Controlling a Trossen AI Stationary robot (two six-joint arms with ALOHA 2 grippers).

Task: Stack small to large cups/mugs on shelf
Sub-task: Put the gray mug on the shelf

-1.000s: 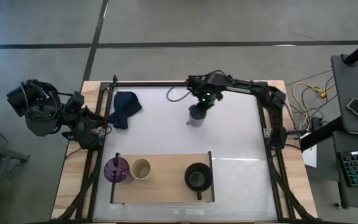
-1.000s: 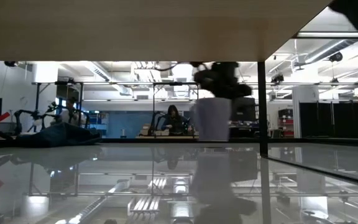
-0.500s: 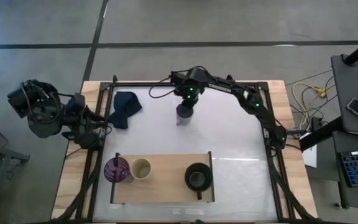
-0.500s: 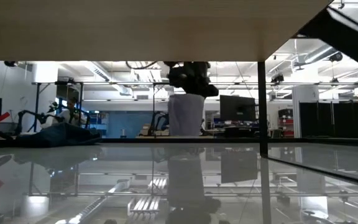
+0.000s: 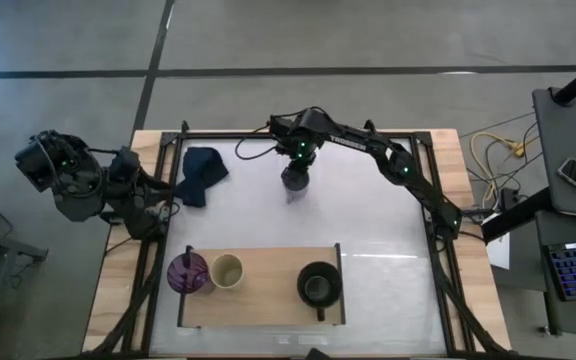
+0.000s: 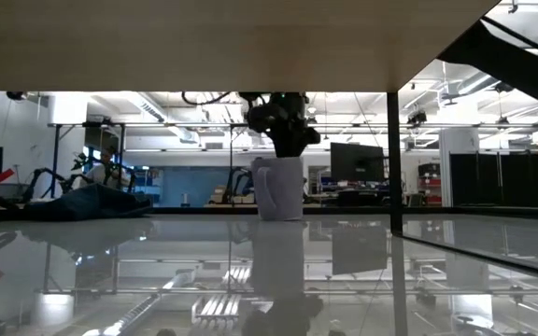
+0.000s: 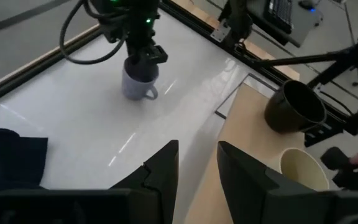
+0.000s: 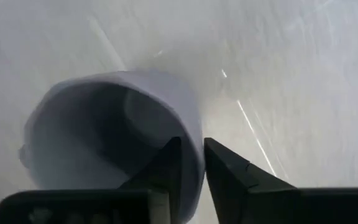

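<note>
Currently the right gripper (image 5: 298,163) is letting go of the rim of the lavender-grey mug (image 5: 295,180), one finger inside and one outside, with the mug at the table's (image 5: 368,215) far centre. A thin wall pinch may let it swing or slip. The shelf (image 5: 268,290) lies near; the left gripper (image 7: 194,163), spread, waits far left.

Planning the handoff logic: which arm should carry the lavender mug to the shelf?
Right. The right gripper is already at the lavender mug, letting go of its rim at the table's far side, while the left gripper waits off the left edge, holding nothing.
</note>
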